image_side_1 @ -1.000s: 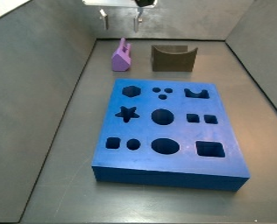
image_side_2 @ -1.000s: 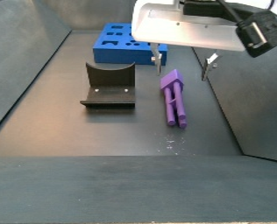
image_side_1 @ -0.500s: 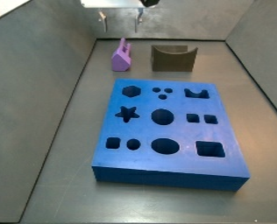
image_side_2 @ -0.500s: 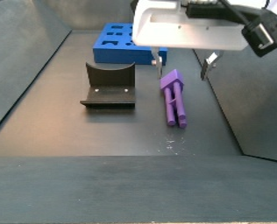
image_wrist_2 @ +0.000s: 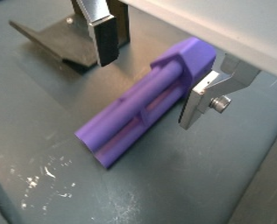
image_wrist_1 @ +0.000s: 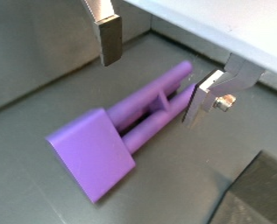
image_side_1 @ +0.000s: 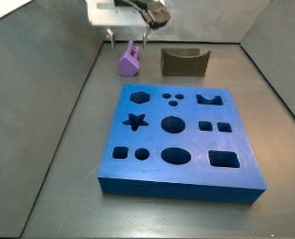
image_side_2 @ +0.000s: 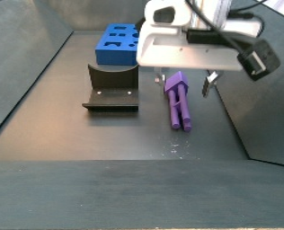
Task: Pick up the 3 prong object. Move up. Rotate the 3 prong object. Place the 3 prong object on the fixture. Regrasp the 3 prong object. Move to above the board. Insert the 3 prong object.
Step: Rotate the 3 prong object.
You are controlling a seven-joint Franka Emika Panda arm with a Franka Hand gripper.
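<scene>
In a wrist view, the gripper (image_wrist_1: 155, 77) hangs over the 3 prong object (image_wrist_1: 124, 140), fingers (image_wrist_1: 110, 38) spread wide apart, one on each side of the purple piece's narrow end and clear of it. The piece lies flat on the grey floor (image_wrist_1: 36, 188), its broad square end away from the fingers.

In a wrist view from the opposite side, the gripper (image_wrist_2: 152, 72) again straddles the 3 prong object (image_wrist_2: 144, 104) without contact, and the fixture (image_wrist_2: 61, 41) stands close behind one finger.

In a side view, the gripper (image_side_1: 125, 39) sits low at the far end of the enclosure, just above the 3 prong object (image_side_1: 130, 61); the fixture (image_side_1: 184, 62) is beside it, and the board (image_side_1: 177, 140) lies nearer the camera, well apart.

In a side view, the white gripper body (image_side_2: 187, 83) hangs above the far end of the 3 prong object (image_side_2: 180, 103). The fixture (image_side_2: 112, 87) sits alongside, with the board (image_side_2: 121, 45) behind it.
</scene>
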